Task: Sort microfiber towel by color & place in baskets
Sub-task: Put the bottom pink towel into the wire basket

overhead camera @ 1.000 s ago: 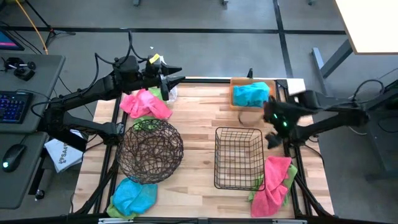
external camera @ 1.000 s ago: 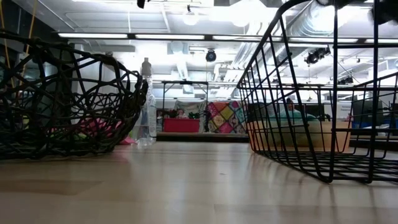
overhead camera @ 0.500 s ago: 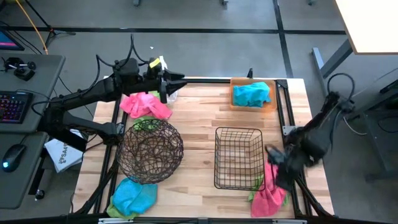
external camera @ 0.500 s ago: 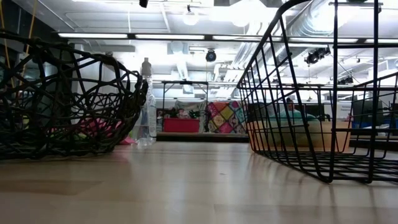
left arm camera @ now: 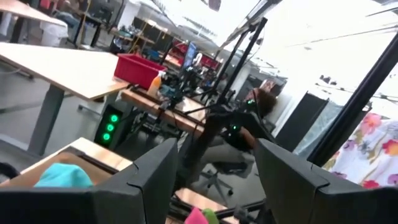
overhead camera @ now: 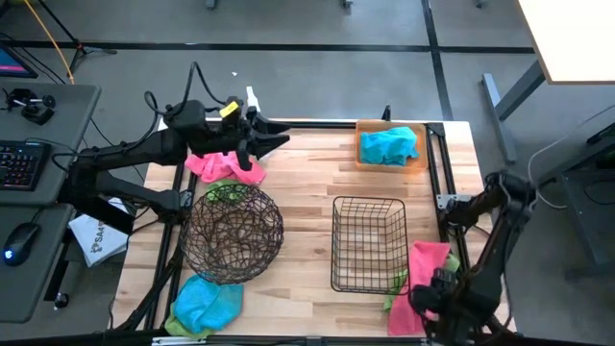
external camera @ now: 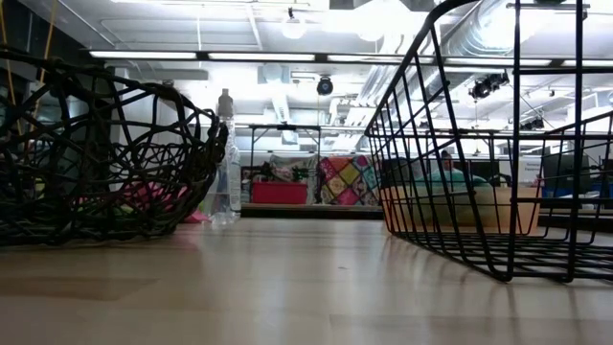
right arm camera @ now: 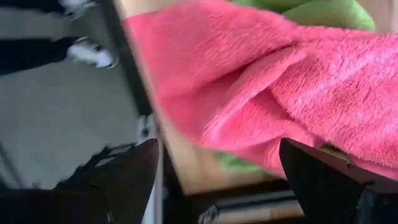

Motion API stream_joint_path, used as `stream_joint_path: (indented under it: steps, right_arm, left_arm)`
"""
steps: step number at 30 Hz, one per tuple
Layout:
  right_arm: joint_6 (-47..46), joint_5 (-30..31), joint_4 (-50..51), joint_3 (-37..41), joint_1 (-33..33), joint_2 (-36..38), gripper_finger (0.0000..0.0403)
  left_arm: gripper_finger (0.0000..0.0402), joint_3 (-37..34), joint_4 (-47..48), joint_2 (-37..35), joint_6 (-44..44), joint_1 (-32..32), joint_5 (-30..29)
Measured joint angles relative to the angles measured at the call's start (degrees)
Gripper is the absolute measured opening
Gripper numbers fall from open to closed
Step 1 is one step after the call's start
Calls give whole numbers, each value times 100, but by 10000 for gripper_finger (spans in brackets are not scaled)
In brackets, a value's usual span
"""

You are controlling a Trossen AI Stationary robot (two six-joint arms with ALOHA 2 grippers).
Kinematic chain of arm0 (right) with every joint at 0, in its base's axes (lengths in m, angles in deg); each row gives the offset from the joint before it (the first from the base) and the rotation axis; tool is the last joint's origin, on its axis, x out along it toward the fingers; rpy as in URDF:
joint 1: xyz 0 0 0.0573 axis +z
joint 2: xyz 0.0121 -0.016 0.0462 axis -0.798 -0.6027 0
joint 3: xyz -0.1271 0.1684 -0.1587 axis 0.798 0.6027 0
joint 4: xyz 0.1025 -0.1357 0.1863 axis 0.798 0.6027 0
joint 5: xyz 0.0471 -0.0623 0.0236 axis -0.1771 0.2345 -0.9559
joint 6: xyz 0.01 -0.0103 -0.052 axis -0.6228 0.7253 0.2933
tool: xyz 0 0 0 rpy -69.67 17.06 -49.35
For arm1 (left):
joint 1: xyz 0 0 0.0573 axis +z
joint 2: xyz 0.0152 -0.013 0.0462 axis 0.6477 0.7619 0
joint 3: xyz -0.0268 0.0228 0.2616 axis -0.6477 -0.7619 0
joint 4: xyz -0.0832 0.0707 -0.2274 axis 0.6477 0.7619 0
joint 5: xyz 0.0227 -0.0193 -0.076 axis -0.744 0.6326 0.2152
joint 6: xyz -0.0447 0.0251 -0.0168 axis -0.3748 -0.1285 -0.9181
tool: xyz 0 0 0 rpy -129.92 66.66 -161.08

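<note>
The right claw (overhead camera: 430,300), fingers apart, hangs right over the pink towel (overhead camera: 423,282) at the table's (overhead camera: 307,207) near right corner

Two black jointed arms. The left arm (overhead camera: 125,159) carries looping black cables and a yellow tag near its wrist; its gripper (overhead camera: 279,137) has tapered dark fingers (left arm camera: 149,177), matte and blocky. The right arm (overhead camera: 490,231) is likewise black, with a cable alongside; its fingers (right arm camera: 134,174) are flat, dark plates.

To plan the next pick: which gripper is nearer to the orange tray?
Left. The left gripper hovers well to the left of the orange tray at the far edge; the right gripper is at the near corner.
</note>
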Motion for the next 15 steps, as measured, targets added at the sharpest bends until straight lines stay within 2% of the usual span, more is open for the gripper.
stream_joint_path:
  steps: [5, 12, 15]
  right_arm:
    - [-450, 338, 36, 0, -38, -502, 330]
    - [-679, 138, 113, 2, -95, -986, 330]
    - [-882, 107, 75, 2, -95, -1061, 314]
  left_arm:
    - [204, 0, -9, 0, 143, 3, -15]
    - [204, 0, 0, 0, 396, 5, -5]
    - [204, 0, 2, 0, 400, 6, -2]
